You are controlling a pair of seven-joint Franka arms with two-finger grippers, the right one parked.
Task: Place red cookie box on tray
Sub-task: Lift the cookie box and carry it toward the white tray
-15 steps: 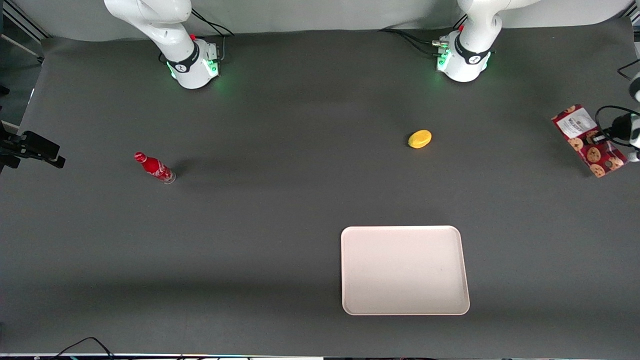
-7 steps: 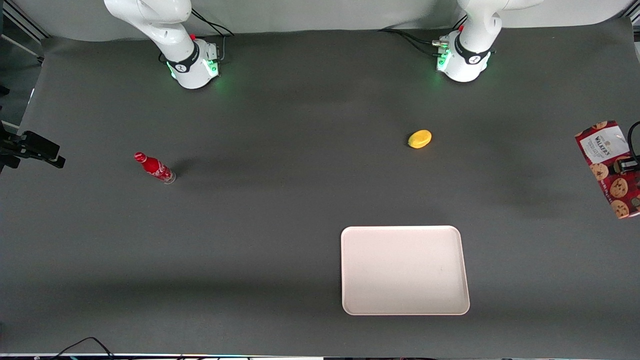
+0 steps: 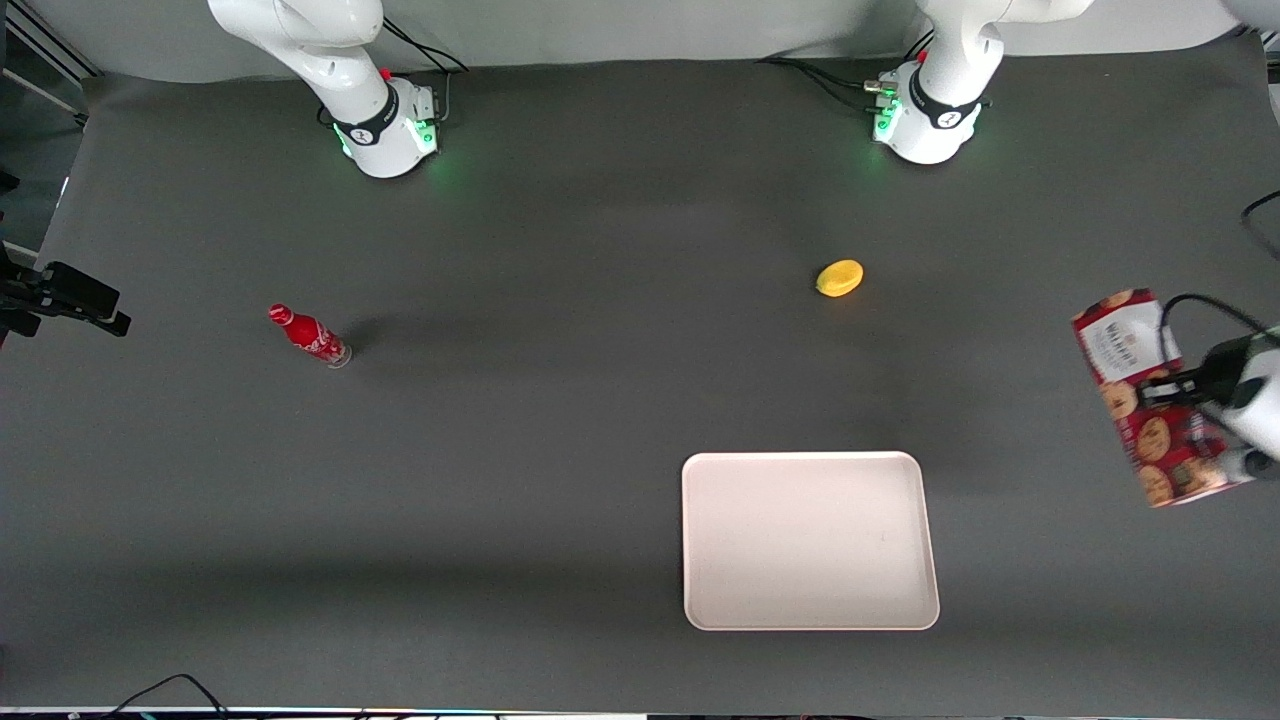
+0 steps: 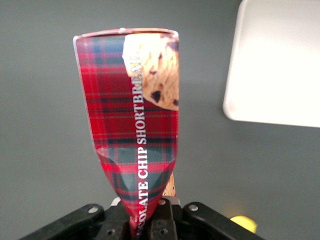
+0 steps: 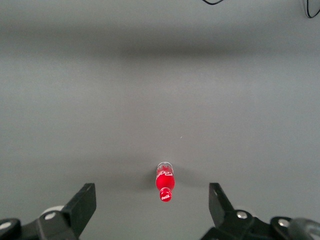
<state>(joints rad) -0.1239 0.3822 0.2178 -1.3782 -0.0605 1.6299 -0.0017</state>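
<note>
Left wrist view had the gripper (image 4: 150,220) clamped tight on the red cookie box (image 4: 135,115), which stuck out from the fingers over the dark table (image 4: 40,150), plaid side up, clear of the tray (image 4: 280,65) nearby. Front view showed what the wrist cam couldn't: the box (image 3: 1140,400) was held in the air at the working arm's end of the table, the tray (image 3: 810,540) nearer the camera, a yellow lemon (image 3: 839,278) farther away.

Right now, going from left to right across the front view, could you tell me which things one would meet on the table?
Red soda bottle → tray → yellow lemon-like thing → red cookie box, held above the table in the gripper.
</note>
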